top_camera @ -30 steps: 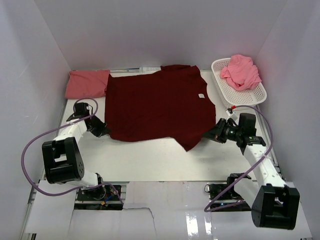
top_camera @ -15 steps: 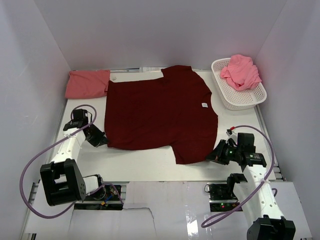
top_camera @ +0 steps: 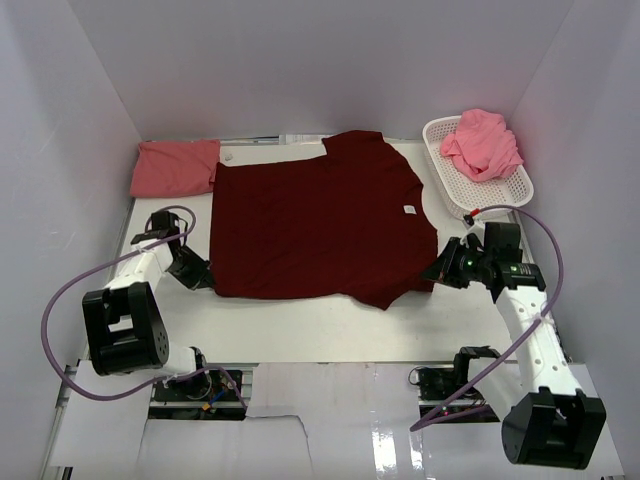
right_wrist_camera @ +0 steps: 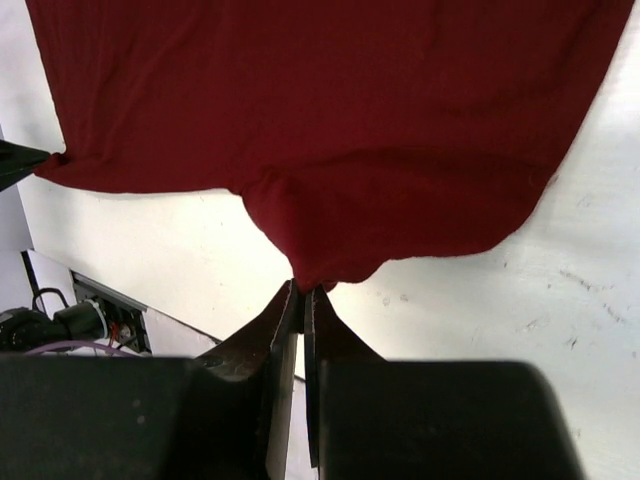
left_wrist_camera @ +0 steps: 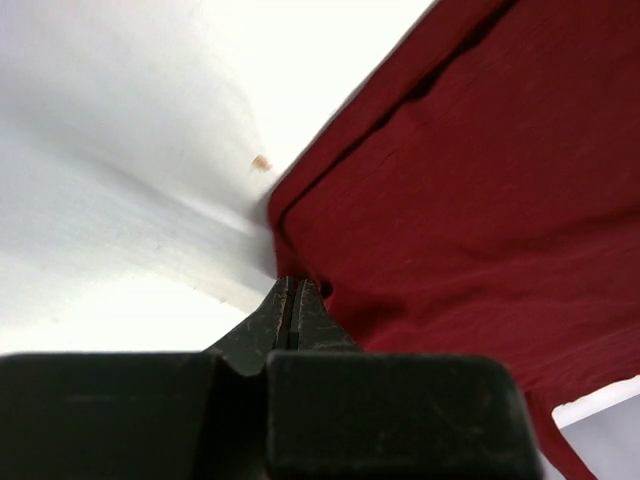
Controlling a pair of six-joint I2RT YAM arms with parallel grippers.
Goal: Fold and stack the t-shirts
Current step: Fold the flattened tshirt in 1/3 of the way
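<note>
**Right arm drawn back toward the basket, shirt corner carried along**

Since half a second earlier, the right arm [top_camera: 530, 330] has swung away from the near desk edge. It now sits just in front of the white perforated plastic basket [top_camera: 490, 204]. The near corner of the large dark maroon t-shirt of soft cloth [top_camera: 320, 225] has travelled with it. The left arm [top_camera: 140, 268] has barely shifted.

1. Maroon t-shirt: spread flat on the white desk [top_camera: 300, 330], directly left of the basket, with one sleeve edge close to the basket wall. A small white tag [top_camera: 408, 209] shows on the cloth on the basket side.
2. Right jaws: pressed together on the maroon t-shirt, at the sleeve corner nearest the basket's front end. The right wrist view shows the cloth gathered into a peak between the tips.
3. Left jaws: pressed together on the hem corner of the maroon t-shirt farthest from the basket. The left wrist view shows the doubled hem meeting the tips.
4. Salmon-pink t-shirt [top_camera: 172, 167]: a folded cloth rectangle at the far desk corner opposite the basket, just beside the maroon hem.
5. Lighter pink t-shirt [top_camera: 482, 143]: bunched loosely inside the basket, rising above its rim.
</note>
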